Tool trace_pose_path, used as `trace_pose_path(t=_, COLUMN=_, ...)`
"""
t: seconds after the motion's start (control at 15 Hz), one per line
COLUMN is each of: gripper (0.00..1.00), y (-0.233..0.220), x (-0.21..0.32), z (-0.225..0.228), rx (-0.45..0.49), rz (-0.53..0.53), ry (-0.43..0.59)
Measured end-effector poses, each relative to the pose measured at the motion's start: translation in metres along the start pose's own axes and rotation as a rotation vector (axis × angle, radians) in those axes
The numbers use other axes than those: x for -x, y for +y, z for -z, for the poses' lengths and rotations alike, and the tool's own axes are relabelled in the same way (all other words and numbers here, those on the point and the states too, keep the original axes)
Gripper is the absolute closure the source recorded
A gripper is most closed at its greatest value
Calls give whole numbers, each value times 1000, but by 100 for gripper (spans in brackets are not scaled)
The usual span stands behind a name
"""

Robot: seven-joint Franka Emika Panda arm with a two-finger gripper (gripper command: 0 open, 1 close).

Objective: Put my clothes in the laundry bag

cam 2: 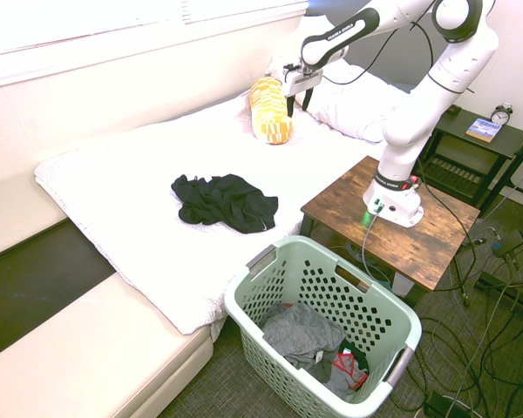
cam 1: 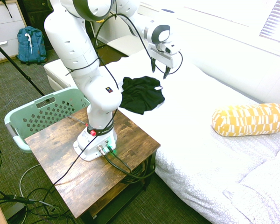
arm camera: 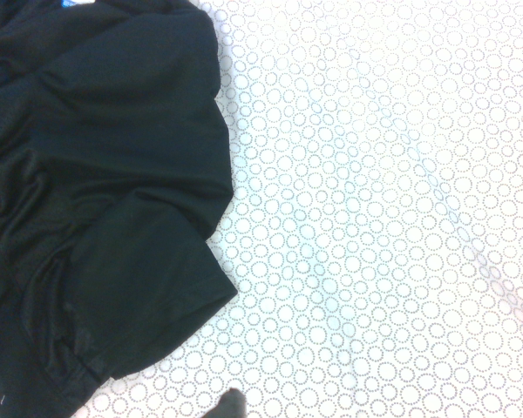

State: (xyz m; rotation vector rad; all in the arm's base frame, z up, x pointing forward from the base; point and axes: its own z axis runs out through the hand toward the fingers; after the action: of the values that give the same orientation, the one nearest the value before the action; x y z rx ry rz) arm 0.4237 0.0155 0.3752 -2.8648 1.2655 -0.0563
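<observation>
1. The gripper [cam 1: 159,69] hangs above the bed [cam 1: 200,121], pointing down, its fingers spread apart and holding nothing.
2. The black clothes [cam 1: 141,93] lie crumpled on the white bedcover — near the bed's edge, below and beside the gripper.
3. The laundry bag [cam 2: 270,272] — a mint-green basket — stands on the floor beside the wooden table [cam 2: 436,239], some garments inside.

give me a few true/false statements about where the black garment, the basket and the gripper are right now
1. The black garment lies on the white bed. True.
2. The gripper is shut on the garment. False: it hangs open above the bed, holding nothing.
3. The laundry basket is empty. False: grey and other clothes already lie in it.
4. The basket stands on the floor beside the wooden table. True.
5. The yellow patterned cushion sits inside the basket. False: it lies on the bed.
</observation>
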Motion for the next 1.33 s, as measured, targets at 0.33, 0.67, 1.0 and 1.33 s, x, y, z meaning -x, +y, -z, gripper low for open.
trace_pose_path(t=0.33, gripper=0, y=-33, x=11, z=-1, rx=-37, rz=65, ry=9)
trace_pose_path(t=0.67, gripper=0, y=-121, x=23, z=-40, rx=-81, rz=173, ry=7)
trace_pose_path(t=1.0, gripper=0, y=-207, x=26, z=-145, rx=-64, rz=274, ry=-23)
trace_pose_path(t=1.33, gripper=0, y=-274, x=42, z=-268, rx=-32, rz=341, ry=-97)
